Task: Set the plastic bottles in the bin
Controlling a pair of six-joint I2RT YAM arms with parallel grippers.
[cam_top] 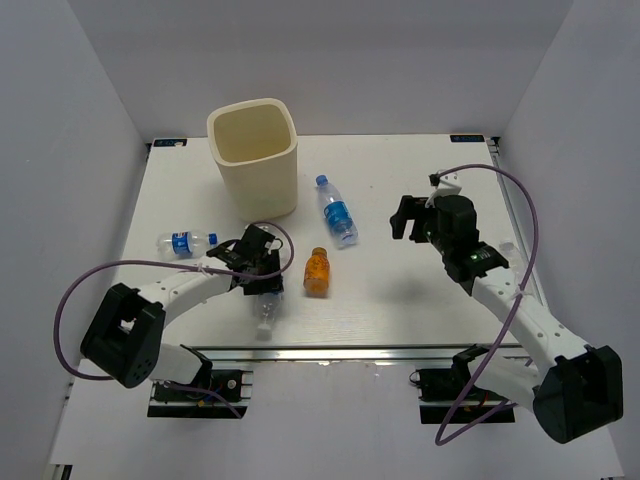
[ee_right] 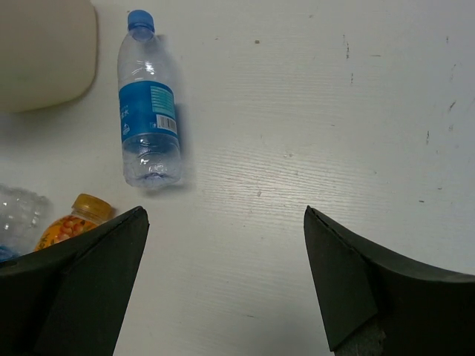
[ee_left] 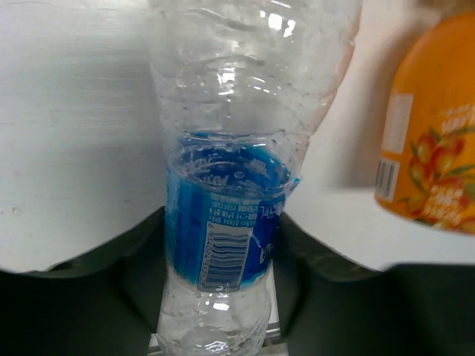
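Left wrist: pinching clear crumpled plastic bottle with blue label [ee_left: 223,111] between both fingers [ee_left: 141,271] of left gripper [ee_left: 220,256], down on white table [cam_top: 400,310]. Just right of it, small orange plastic bottle [cam_top: 317,271], lying apart. Spread wide over bare table: right gripper [ee_right: 224,219]. Farther back, clear blue-capped plastic bottle [cam_top: 337,211] lying near tall cream plastic bin [cam_top: 255,160], upright.

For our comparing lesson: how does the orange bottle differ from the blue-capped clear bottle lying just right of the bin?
The orange bottle is orange, short and stubby; the clear bottle is see-through with a blue cap and label, longer and slimmer. The clear bottle lies nearer the bin, the orange bottle farther from it. Both lie on their sides on the table, outside the bin.
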